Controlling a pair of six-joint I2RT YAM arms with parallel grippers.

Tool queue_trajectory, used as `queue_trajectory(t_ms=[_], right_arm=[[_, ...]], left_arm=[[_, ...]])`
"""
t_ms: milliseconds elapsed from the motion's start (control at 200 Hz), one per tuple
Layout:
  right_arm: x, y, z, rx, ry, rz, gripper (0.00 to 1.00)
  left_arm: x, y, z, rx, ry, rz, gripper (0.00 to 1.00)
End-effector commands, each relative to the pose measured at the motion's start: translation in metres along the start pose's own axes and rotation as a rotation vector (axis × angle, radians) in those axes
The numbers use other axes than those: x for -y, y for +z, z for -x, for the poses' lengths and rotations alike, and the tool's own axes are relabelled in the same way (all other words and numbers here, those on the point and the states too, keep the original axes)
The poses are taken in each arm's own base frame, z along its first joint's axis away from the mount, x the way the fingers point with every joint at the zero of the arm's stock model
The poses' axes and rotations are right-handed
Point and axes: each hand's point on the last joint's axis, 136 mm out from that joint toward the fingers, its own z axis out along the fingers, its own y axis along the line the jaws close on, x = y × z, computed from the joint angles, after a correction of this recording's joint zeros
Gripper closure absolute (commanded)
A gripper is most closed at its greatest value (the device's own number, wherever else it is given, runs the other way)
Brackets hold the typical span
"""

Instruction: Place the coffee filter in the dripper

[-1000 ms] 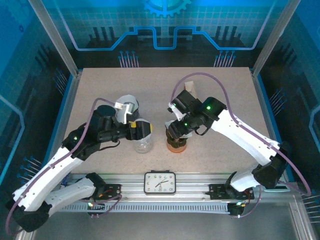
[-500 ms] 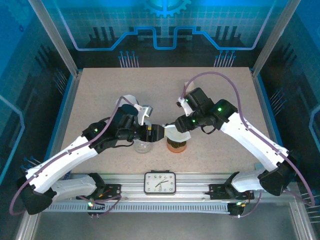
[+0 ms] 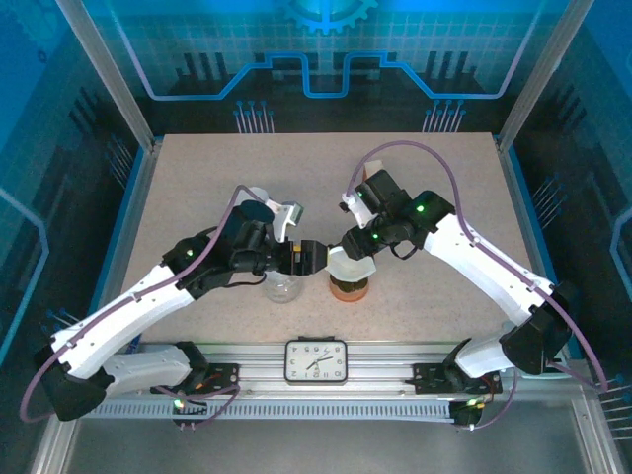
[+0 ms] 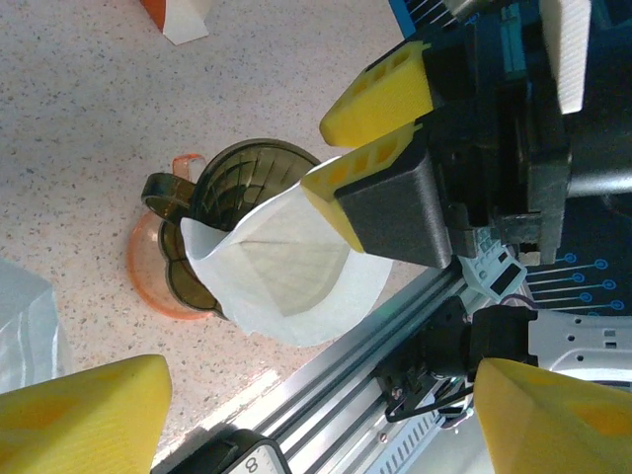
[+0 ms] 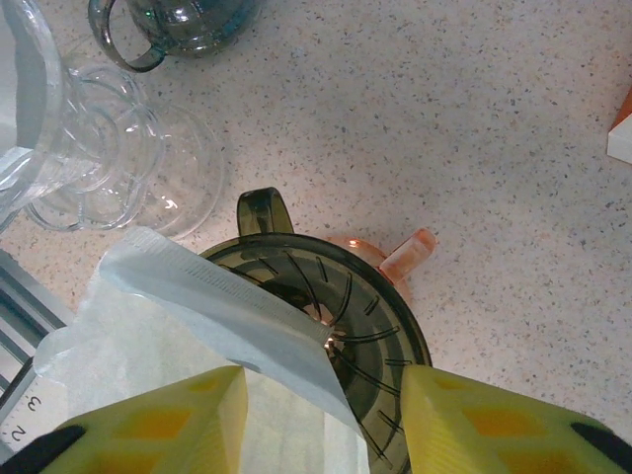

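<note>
Seeing coffee filter [image 4: 281, 272] opened into a cone at centre of the left wrist view, overlapping the lower-right rim of the dripper [image 4: 232, 173] and overhanging toward the rail [image 4: 395, 336]. Not seated in the dripper yet; cannot tell whether resting on the rim or lifted clear.

Reading right gripper [image 5: 321, 390] as jaws partly apart at the bottom of its wrist view. Coffee filter's seamed edge running diagonally across the gap, paper lying against the left-hand pad [image 5: 168, 415], sliver of dripper showing before the right-hand one. Cannot tell whether actually pinching.

Reading left gripper [image 4: 321, 370] as jaws spread wide with nothing between them, pointing at the coffee filter from the left in the top view, tips just beside the right gripper.

Noting tight spots: clear glass jar [image 5: 123, 158] just upper left of the dripper, dark glass pot [image 5: 178, 20] at the top edge, clock [image 3: 316, 360] on the rail just below the dripper in the top view.

Noting open room: bare surface [image 5: 513, 118] across the upper right of the right wrist view, ending at an orange-and-white box [image 5: 622, 133] on the right edge.
</note>
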Motion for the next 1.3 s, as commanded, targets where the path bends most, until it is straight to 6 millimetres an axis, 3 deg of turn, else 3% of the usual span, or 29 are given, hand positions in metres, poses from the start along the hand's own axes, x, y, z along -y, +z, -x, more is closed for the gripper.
queue_trajectory(t_ms=[0,235,560,725,976,1296], right_arm=[[0.000,-0.012,0.012,0.054,-0.010,0.003,0.49],[0.000,-0.011,0.006,0.035,-0.013,0.012,0.51],[0.002,-0.001,0.000,0.036,0.016,0.000,0.85],[0.007,0.002,-0.001,0.039,0.009,-0.047,0.97],[0.012,0.010,-0.007,0.018,-0.019,-0.120,1.00],[0.013,0.017,-0.009,0.018,-0.025,-0.166,1.00]], left_arm=[[0.006,-0.005,0.002,-0.001,0.005,-0.002,0.17],[0.010,-0.006,0.001,-0.023,0.026,-0.012,0.15],[0.008,0.005,-0.006,-0.083,0.002,-0.007,0.16],[0.005,0.016,-0.009,-0.094,-0.037,-0.009,0.20],[0.003,0.038,-0.014,-0.128,-0.084,0.012,0.32],[-0.012,0.049,-0.021,-0.165,-0.118,0.124,0.45]])
